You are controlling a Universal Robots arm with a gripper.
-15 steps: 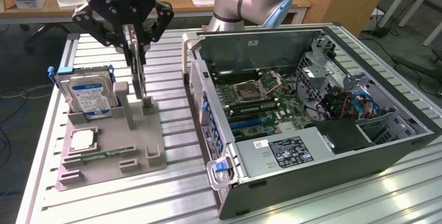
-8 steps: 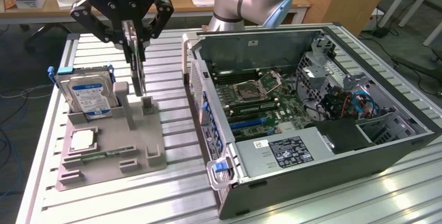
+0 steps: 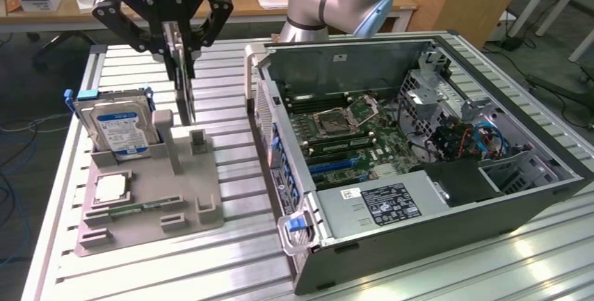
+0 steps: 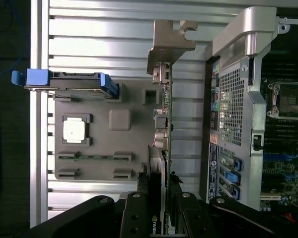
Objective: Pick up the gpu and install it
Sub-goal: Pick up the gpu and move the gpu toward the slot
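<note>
Worktop: pale, glossy ribbed aluminium slats (image 3: 139, 266) carry a grey holder tray (image 3: 190, 200) and an open computer case (image 3: 529, 200).
Room: a wooden desk (image 3: 241, 5) with small clutter stands behind; loose cables lie on the floor on both sides.
Pincer: the black pincer (image 3: 181, 51) is partly closed, its fingers pressed flat on both faces of the gpu.
Gpu: the gpu (image 3: 186, 96) hangs upright over the tray, between the hard drive (image 3: 116, 127) and the case.
Hard to tell: whether the card's lower end clears the tray's slotted post (image 3: 197, 141); the arm is cut off at the frame edge.
Materials: the tray is matte moulded grey, the hard drive is silver with blue rails, and the case is dark sheet metal with a perforated rear panel (image 4: 231, 106).
Wrist view: the gpu (image 4: 162, 124) is seen edge-on, thin and dark, with a silvery notched bracket (image 4: 171, 37) at its far end and the pincer (image 4: 158, 191) at its near end.
</note>
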